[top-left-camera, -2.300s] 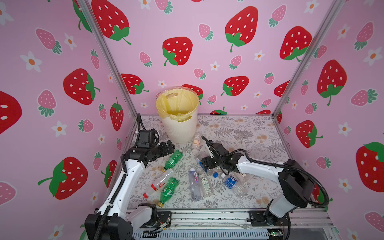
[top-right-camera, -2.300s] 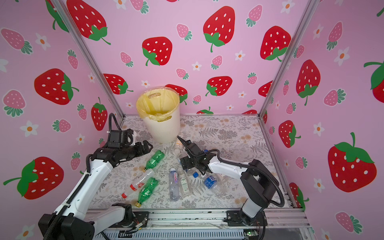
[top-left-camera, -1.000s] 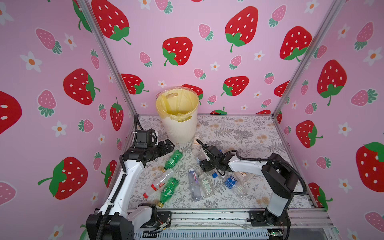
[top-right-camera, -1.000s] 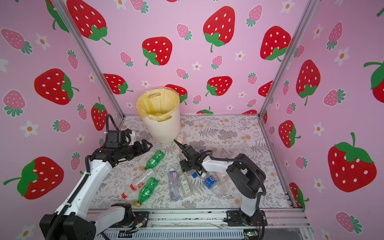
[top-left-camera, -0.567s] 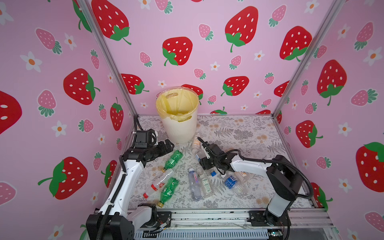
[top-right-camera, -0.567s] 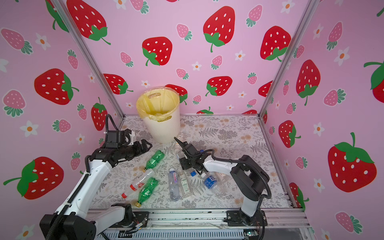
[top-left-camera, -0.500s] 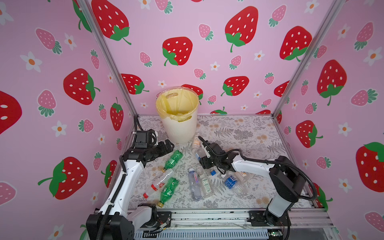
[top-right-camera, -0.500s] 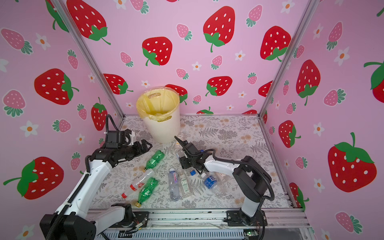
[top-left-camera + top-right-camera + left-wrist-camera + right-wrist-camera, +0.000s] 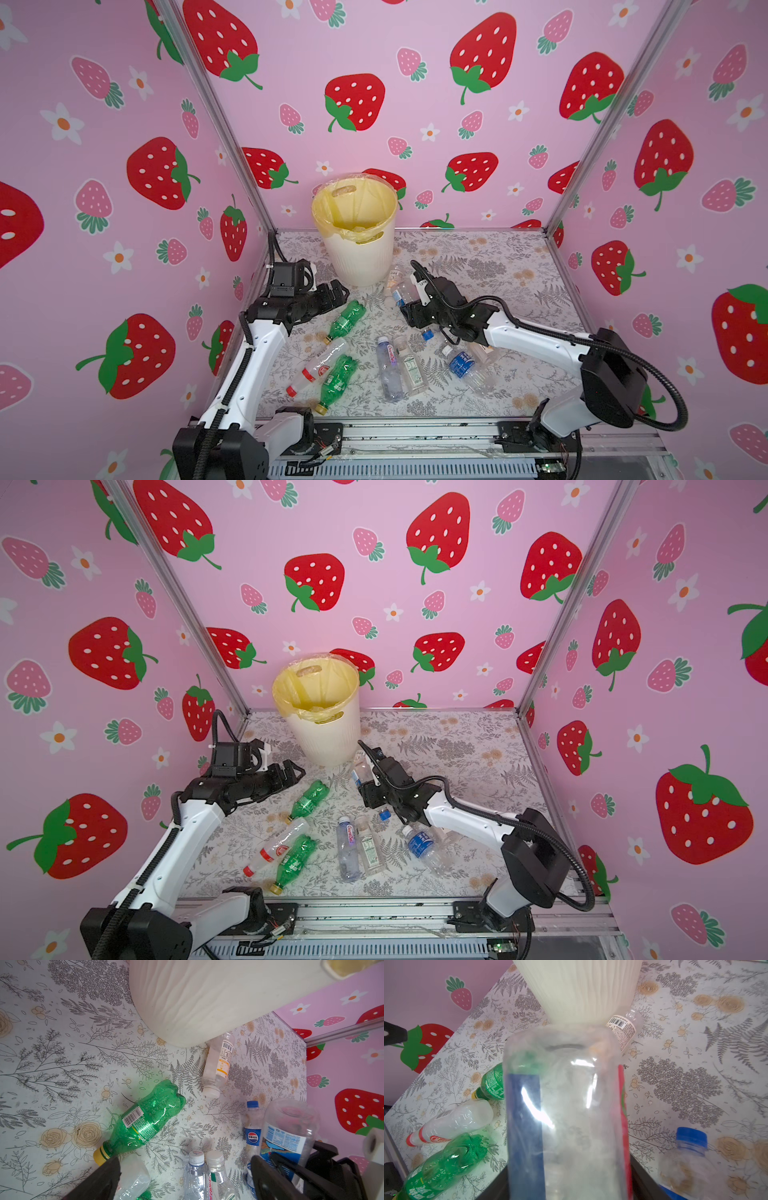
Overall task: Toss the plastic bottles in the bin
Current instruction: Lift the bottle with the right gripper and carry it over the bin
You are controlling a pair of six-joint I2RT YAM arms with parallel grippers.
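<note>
My right gripper (image 9: 406, 296) (image 9: 363, 776) is shut on a clear plastic bottle with a blue label (image 9: 402, 289) (image 9: 564, 1105), held just above the table close to the foot of the cream ribbed bin (image 9: 359, 262) (image 9: 326, 739). My left gripper (image 9: 337, 293) (image 9: 294, 772) (image 9: 185, 1180) hangs open and empty over a lying green bottle (image 9: 345, 318) (image 9: 143, 1120). On the table also lie a second green bottle (image 9: 338, 380), a clear red-capped one (image 9: 318, 365), two clear ones side by side (image 9: 388, 370), a blue-labelled one (image 9: 463, 365) and a white-labelled one (image 9: 218, 1064) against the bin.
The bin stands at the back left of the flowered table (image 9: 478, 266), lined with a yellowish bag. Pink strawberry walls close in the left, back and right sides. A metal rail (image 9: 415, 432) runs along the front edge.
My right gripper has closed on the blue-labelled clear bottle and lifted it a little towards the bin. The left arm has stayed where it was.
</note>
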